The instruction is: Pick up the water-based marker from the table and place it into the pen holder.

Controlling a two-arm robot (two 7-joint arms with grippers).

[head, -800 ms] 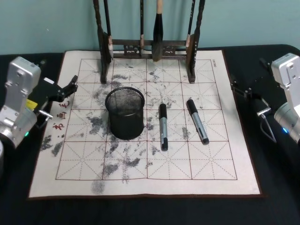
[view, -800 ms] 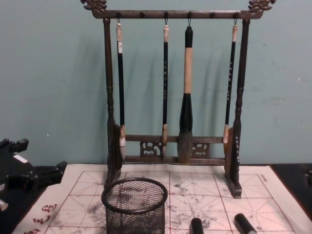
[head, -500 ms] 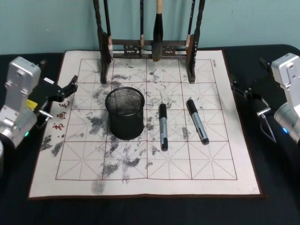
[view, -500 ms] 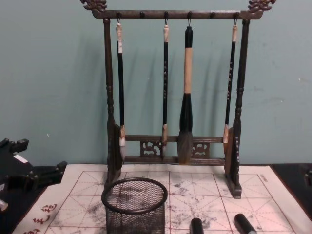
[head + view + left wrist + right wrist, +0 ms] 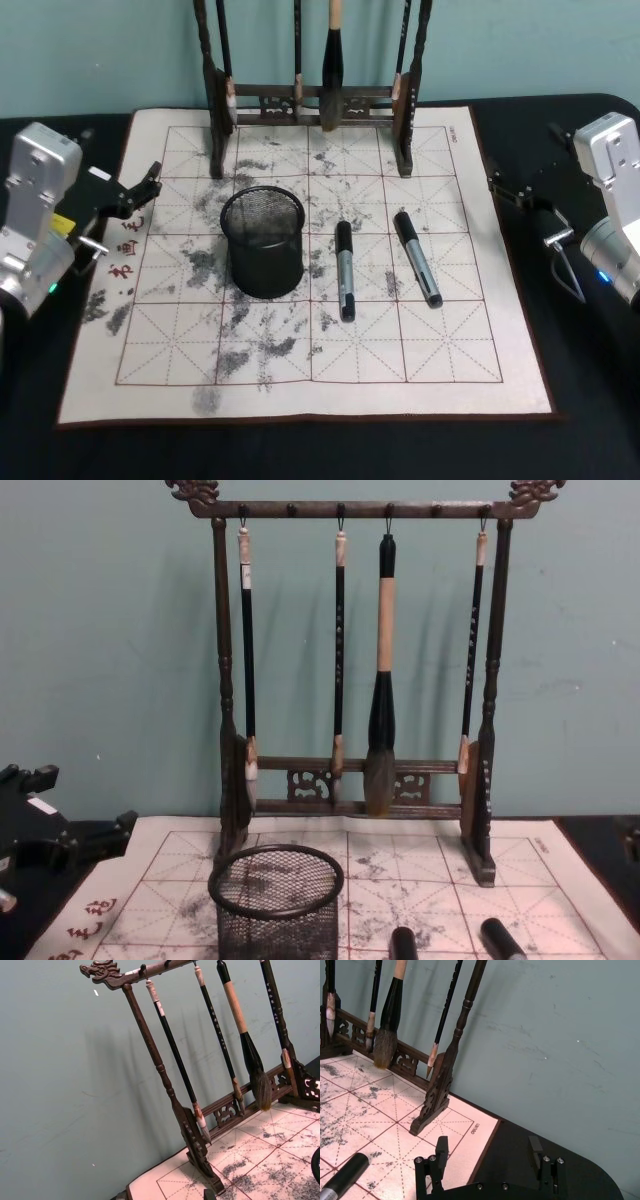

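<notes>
Two markers [image 5: 345,272] lie right of the pen holder [image 5: 262,250]. The left gripper [image 5: 150,182] and right gripper [image 5: 488,1144] hang beside the mat [image 5: 450,365], fingers released.

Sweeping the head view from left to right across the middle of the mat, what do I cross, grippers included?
left gripper, open → pen holder → marker beside the holder → outer marker → right gripper, open

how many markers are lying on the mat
2. The left marker lies just right of the pen holder; the right marker lies further right, slightly angled. Both are flat on the mat.
</notes>
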